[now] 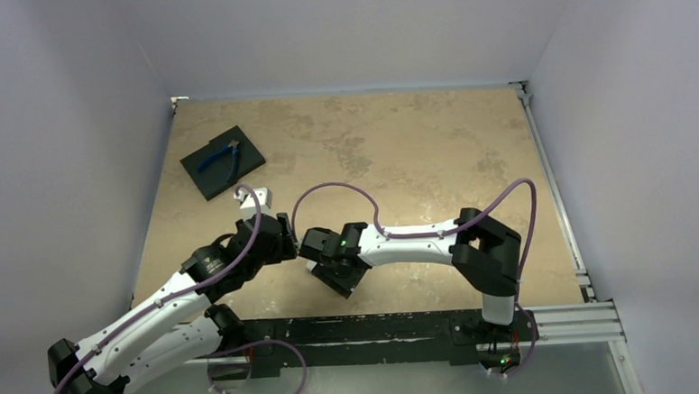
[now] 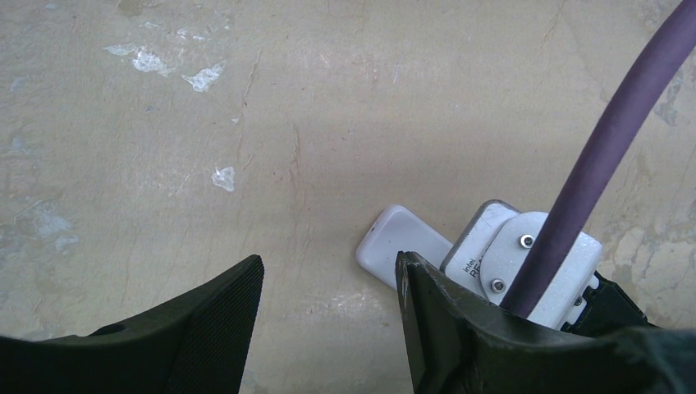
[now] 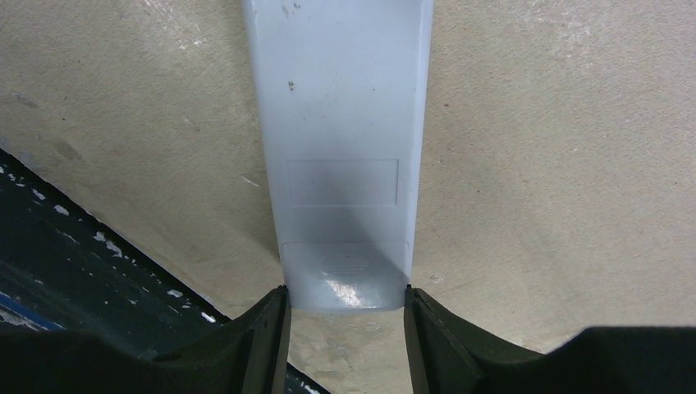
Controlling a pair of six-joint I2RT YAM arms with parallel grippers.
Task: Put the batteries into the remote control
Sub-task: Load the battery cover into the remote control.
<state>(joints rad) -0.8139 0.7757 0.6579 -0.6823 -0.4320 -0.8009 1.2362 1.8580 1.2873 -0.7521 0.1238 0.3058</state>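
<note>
Near edge, left of centre: R gripper (image 3: 345, 300) is clamped on the near end of the remote control (image 3: 341, 123), one finger against each long side. Remote seems to lie flat on the surface (image 1: 398, 149), plain white back up. Its long axis runs straight away from R gripper, w/ the dark rail (image 3: 74, 263) of the near edge just beside. Faint rectangular outline on the back, prob the battery cover, looks in place.

L gripper (image 2: 328, 271) hangs released, nothing btwn its fingers. Remote's free end sits well below L's fingers, so L is the arm nearer that end & would need to come down to reach it.

Batteries: not visible in any view.

Far-left corner: black pad (image 1: 252, 157) w/ blue-handled pliers (image 1: 222, 155) on it.
</note>
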